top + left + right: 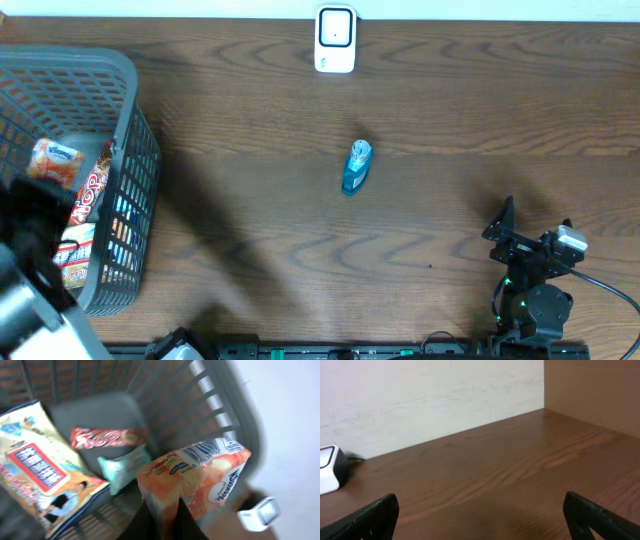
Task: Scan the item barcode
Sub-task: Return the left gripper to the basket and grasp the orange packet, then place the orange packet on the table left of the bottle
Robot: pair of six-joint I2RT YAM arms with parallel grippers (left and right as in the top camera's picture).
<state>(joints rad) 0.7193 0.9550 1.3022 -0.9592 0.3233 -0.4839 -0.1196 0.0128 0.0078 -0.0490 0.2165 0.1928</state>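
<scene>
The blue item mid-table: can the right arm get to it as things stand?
Probably yes. The right gripper is open and empty, and only bare table lies between it and the blue item.

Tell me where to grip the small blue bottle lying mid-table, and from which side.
Take the blue bottle across its teal body, coming straight down. It lies flat with its pale cap pointing away, so a pinch on its left and right flanks probably holds best.
</scene>
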